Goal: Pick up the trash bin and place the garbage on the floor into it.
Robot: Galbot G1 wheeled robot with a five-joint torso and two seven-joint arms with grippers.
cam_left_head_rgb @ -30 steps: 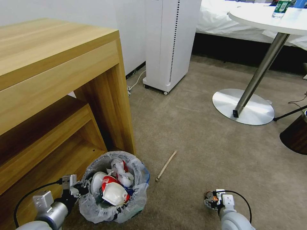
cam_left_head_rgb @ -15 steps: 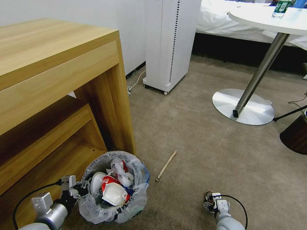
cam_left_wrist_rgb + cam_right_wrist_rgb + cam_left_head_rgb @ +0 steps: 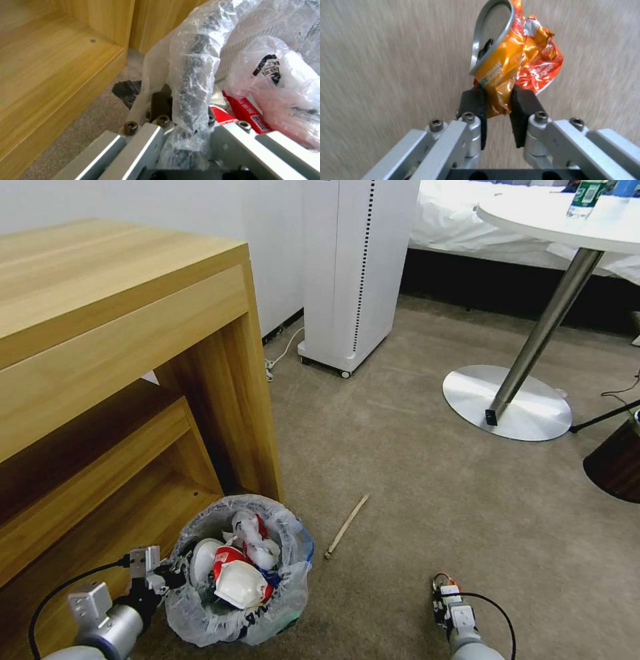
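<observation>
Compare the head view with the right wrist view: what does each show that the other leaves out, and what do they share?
Head view alone: the bin full of litter beside the wooden desk, its bag rim pinched by the left claw, a wooden stick lying on the carpet, a white appliance and a round table.

Right wrist view alone: a crushed orange can clamped between the black pads of the right claw.

Shared: the right claw and the beige carpet beneath it.
</observation>
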